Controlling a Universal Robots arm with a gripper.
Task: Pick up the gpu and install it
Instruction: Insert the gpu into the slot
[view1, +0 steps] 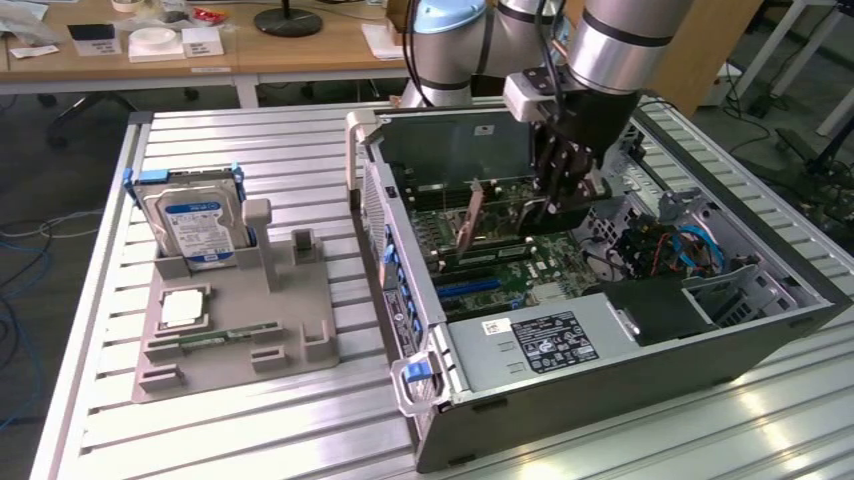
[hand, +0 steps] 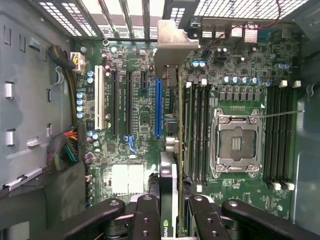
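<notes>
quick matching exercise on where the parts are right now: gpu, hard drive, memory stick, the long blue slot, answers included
Things
1. gpu
2. hard drive
3. memory stick
4. long blue slot

Places
A. lying flat on the grey tray
B. on the motherboard, nothing in it
C. clamped in the gripper above the motherboard, inside the open case
D. standing upright in the grey tray

Pairs: 1-C, 2-D, 3-A, 4-B
</notes>
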